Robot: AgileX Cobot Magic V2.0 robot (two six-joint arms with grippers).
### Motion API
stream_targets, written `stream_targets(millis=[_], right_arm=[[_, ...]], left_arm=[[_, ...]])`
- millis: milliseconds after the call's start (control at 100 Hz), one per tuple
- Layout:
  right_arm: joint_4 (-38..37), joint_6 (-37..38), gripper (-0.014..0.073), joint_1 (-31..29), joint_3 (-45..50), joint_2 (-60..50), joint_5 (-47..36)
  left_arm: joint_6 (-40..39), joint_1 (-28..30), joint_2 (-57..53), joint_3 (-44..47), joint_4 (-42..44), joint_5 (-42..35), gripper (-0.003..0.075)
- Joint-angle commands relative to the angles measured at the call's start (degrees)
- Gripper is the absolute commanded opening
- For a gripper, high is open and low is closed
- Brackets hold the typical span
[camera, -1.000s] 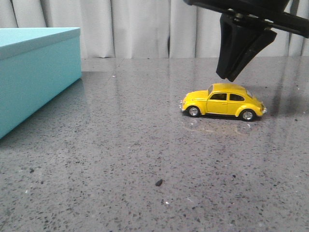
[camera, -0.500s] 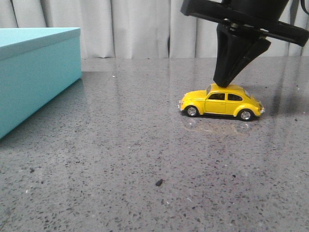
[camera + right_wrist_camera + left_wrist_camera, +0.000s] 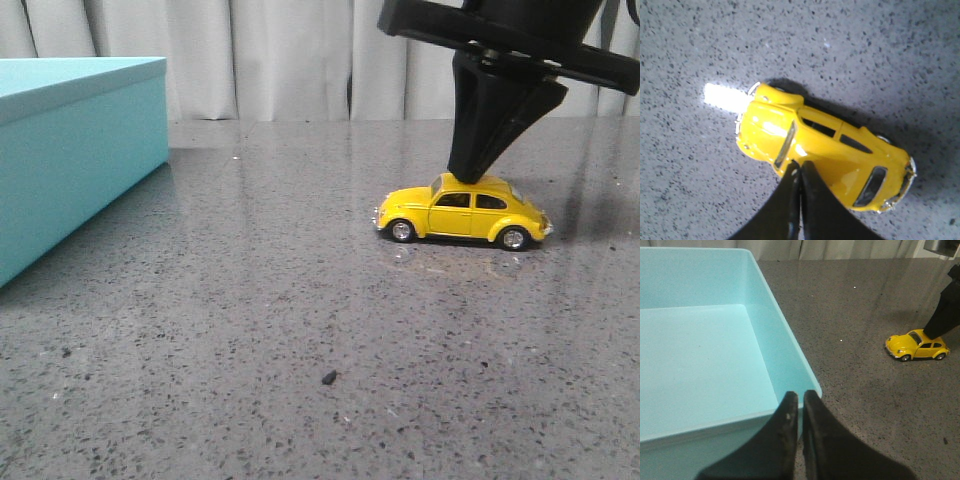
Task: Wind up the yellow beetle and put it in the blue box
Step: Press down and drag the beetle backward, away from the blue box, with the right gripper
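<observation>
Front view: the yellow beetle (image 3: 462, 213) sits on the bench (image 3: 300, 350) at about 3 o'clock, long axis running 9 to 3, nose toward the blue box (image 3: 70, 150) far off at 9. The right gripper (image 3: 470, 172), jaws pressed together, touches its roof from directly above. The left gripper (image 3: 800, 407), jaws together, hovers over the box rim.

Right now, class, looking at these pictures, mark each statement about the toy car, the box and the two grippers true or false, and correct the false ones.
1. The right gripper presses shut fingertips on the yellow beetle's roof. True.
2. The yellow beetle lies inside the blue box. False: it stands on the table, away from the box.
3. The blue box is open on top. True.
4. The left gripper holds the car. False: it is shut on nothing, at the box's edge.
</observation>
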Motion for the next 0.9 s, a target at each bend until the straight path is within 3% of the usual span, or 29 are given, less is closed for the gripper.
stream_targets(millis=[0,410,890], right_arm=[[-2.9,-0.5,-0.0044,-0.2,-1.4,-1.8,1.3],[-11.6,-0.5,-0.0044,-0.3,-1.4,-1.8,7.6],[-16.6,-0.4,-0.0044,-1.0,-1.4,-1.8,11.2]], left_arm=[[0.2,-0.5,1.0,-1.9,-0.6,-4.2,-0.0019],[0.2,-0.5,1.0,-1.9,-0.6,-4.2,-0.0019],[0.2,-0.5,1.0,-1.9,-0.6,-4.2,-0.0019]])
